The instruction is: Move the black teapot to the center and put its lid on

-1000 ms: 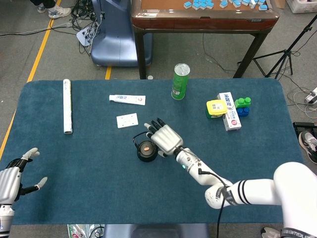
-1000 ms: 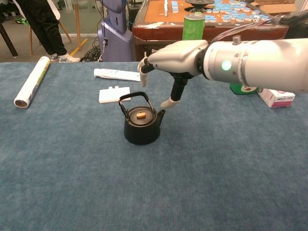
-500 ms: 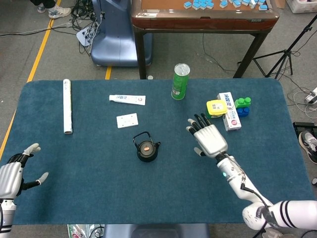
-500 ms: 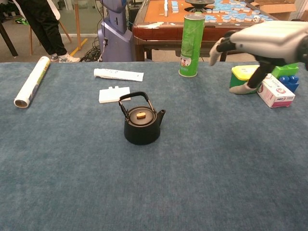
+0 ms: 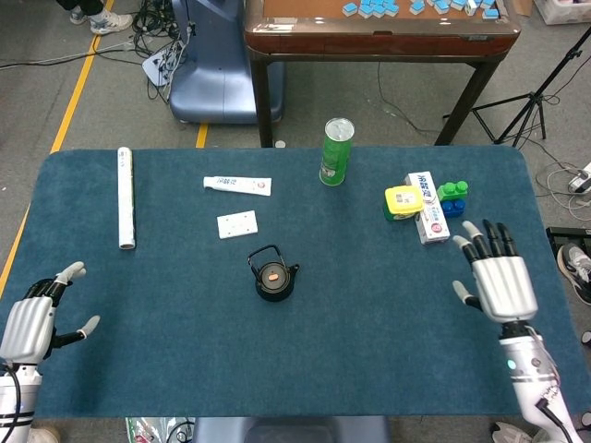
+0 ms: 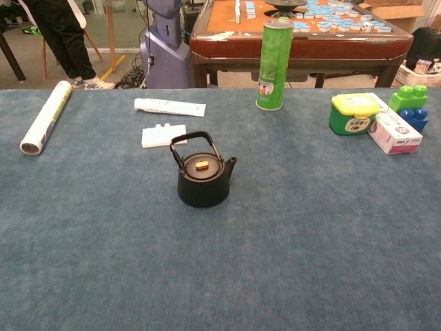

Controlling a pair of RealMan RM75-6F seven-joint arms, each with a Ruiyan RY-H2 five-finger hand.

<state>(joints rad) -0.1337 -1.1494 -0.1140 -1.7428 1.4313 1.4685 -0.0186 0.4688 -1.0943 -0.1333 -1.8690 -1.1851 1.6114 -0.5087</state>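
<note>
1. Now, nearest to me in the head view, my left robot hand (image 5: 30, 323) sits at the near left edge of the blue worktop (image 5: 166, 351), fingers spread apart and holding nothing.
2. My right robot hand (image 5: 500, 281) is at the near right side of the worktop, fingers apart, nothing in it. Neither robot hand shows in the chest view.
3. The black teapot (image 6: 202, 177) stands upright near the middle of the worktop, well apart from both robot hands. Its lid (image 6: 202, 166) with the small orange knob is seated on top, the handle is raised, and in the chest view the spout points right.
4. Just behind the teapot, to the left, I see a small white flat piece (image 6: 164, 134) lying on the cloth.
5. Beyond that lies a white toothpaste tube (image 6: 169, 107), set roughly crosswise.
6. Far off to the left, a white roll (image 6: 46, 116) lies along the worktop's left side.
7. Behind the teapot to the right stands a tall green can (image 6: 275, 65), upright near the far edge.
8. At the far right there is a cluster: a green tub with a yellow lid (image 6: 353, 114), a white and pink box (image 6: 391, 132) just beside it, and green and blue toy blocks (image 6: 409, 106) behind the box.
9. Past the worktop stands a wooden table (image 5: 379, 32) carrying blue tiles (image 5: 420, 7).
</note>
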